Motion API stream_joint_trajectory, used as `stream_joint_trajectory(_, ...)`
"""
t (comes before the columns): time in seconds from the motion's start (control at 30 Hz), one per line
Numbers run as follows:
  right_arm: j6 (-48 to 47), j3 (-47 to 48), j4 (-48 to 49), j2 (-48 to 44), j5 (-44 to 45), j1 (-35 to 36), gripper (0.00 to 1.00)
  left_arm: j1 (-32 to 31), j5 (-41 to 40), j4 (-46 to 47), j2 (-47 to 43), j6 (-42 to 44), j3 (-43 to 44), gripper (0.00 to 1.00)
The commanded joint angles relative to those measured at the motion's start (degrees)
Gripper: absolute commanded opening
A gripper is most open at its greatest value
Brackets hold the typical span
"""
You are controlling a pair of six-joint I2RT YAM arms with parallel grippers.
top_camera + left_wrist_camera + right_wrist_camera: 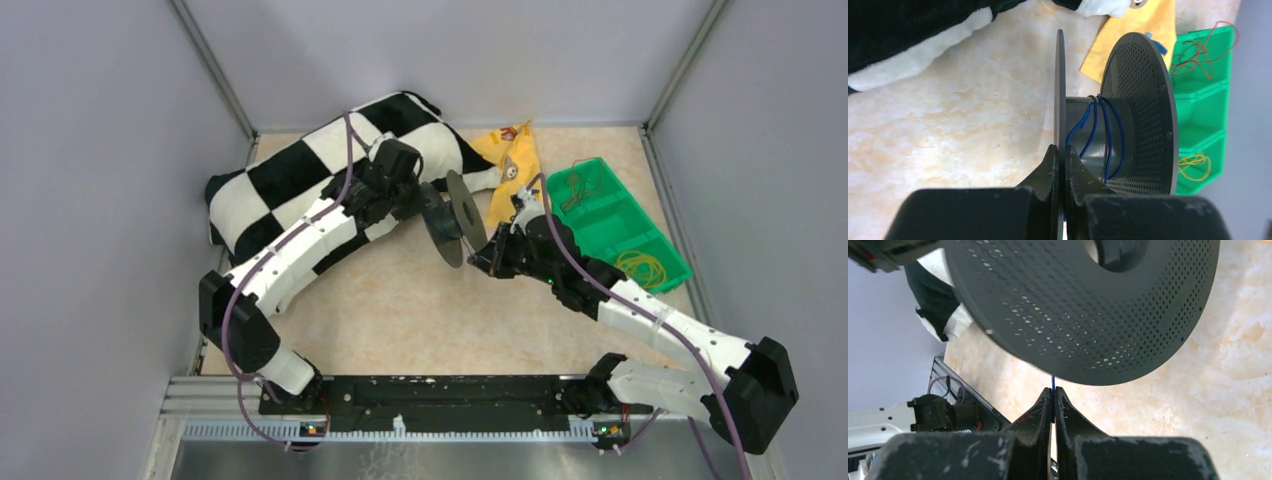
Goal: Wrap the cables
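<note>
Left gripper (1060, 152) clamps the spool (1143, 100) flange; right gripper (1053, 394), pinched shut on the blue cable (1108, 135), should hold it taut, laying turns side by side.

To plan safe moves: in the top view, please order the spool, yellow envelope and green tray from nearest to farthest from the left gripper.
1. the spool, clamped by the left gripper
2. the yellow envelope, beyond it, rightward
3. the green tray, far right

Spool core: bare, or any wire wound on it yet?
Partly wound. The left wrist view shows a few loose turns of blue wire around the spool core; most of the core is bare.
</note>
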Motion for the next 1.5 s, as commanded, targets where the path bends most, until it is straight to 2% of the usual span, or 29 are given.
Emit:
stream_joint_trajectory(0.0,5.92,-7.07,12.5,-3.97,2.25,0.59,0.0,0.21,5.32,12.56,-8.46,-8.46,-5.07,0.0)
stream_joint_trajectory(0.07,8.69,-10.11,18.67,-5.13,3.18,0.53,0.0,0.21,5.83,18.31,-11.97,-13.26,-10.99,0.0)
stream_joint_trajectory(0.2,12.01,-11.75,24.92,-4.15,4.11,0.58,0.0,0.05,5.62,31.92,-17.97,-20.97,-22.66,0.0)
stream_joint_trajectory(0.47,14.33,-12.77,26.64,-4.53,10.88,0.53,0.0,0.17,10.36,49.6,-20.72,-20.27,-31.71,0.0)
stream_joint_trajectory(0.6,14.48,-14.97,26.78,-8.35,15.38,0.5,0.0,0.69,14.47,58.6,-22.96,-15.55,-35.46,0.0)
stream_joint_trajectory(0.77,12.63,-16.44,25.64,-13.52,19.57,-0.37,0.0,2.19,15.9,60.8,-24.02,-15.62,-37.43,0.0)
stream_joint_trajectory(1.1,17.18,-19.73,33.19,-14.94,12.99,-6.79,0.0,5.58,25.03,69.27,-23.73,-15.08,-40.17,0.0)
stream_joint_trajectory(1.23,19.07,-21.63,38.27,-14.92,10.36,-7.85,0.0,7.4,28.07,73.21,-24.1,-14.84,-42.51,0.0)
stream_joint_trajectory(1.47,21.07,-24.13,41.05,-17.1,9.17,-8.39,0.0,10.95,34.92,83.12,-22.46,-18.44,-47.02,0.0)
